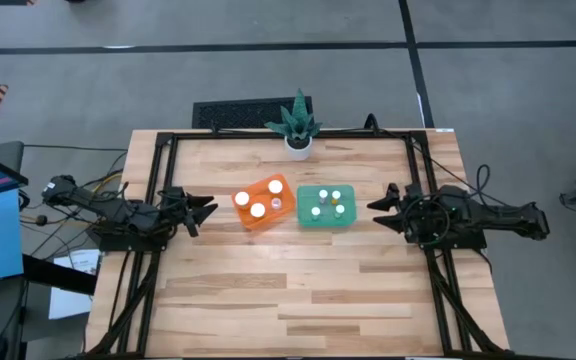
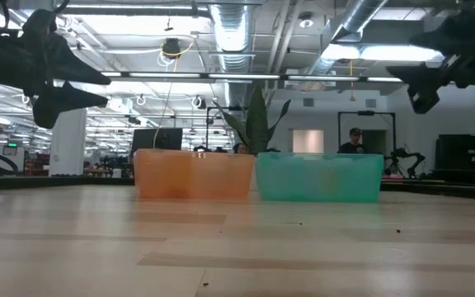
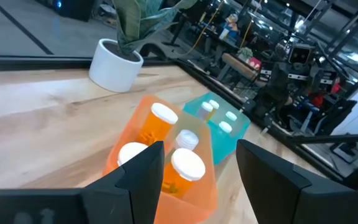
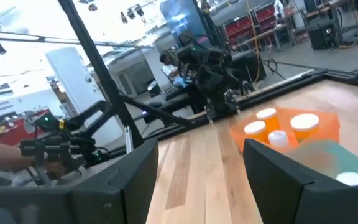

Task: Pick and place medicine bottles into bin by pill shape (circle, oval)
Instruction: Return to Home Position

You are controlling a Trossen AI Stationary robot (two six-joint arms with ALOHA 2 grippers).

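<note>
A pale, plank-grained wooden table [image 1: 298,300] edged by a black metal frame [image 1: 228,133] carries two translucent plastic bins at its middle, an orange bin [image 2: 192,177] on the left arm's side and a teal bin [image 2: 320,180] just beside it. All the medicine bottles [image 1: 258,210] in view stand upright inside them. The orange bin holds three amber bottles with broad, round white caps and one smaller pale-capped bottle among them. The teal bin holds four with narrower white caps. At table height the frosted walls hide the bottles, and the right wrist view shows the teal bin only as a blur. The left gripper [image 1: 206,213] hangs above the table's left side, clear of the orange bin, its dark fingers spread and empty. The right gripper [image 1: 376,212] mirrors it beyond the teal bin, also parted and holding nothing. A spiky green plant [image 1: 297,118] in a round white pot [image 1: 298,143] stands at the far edge behind the bins. It shows between them in the low view, where a person [image 2: 355,142] is seen small in the workshop beyond.
</note>
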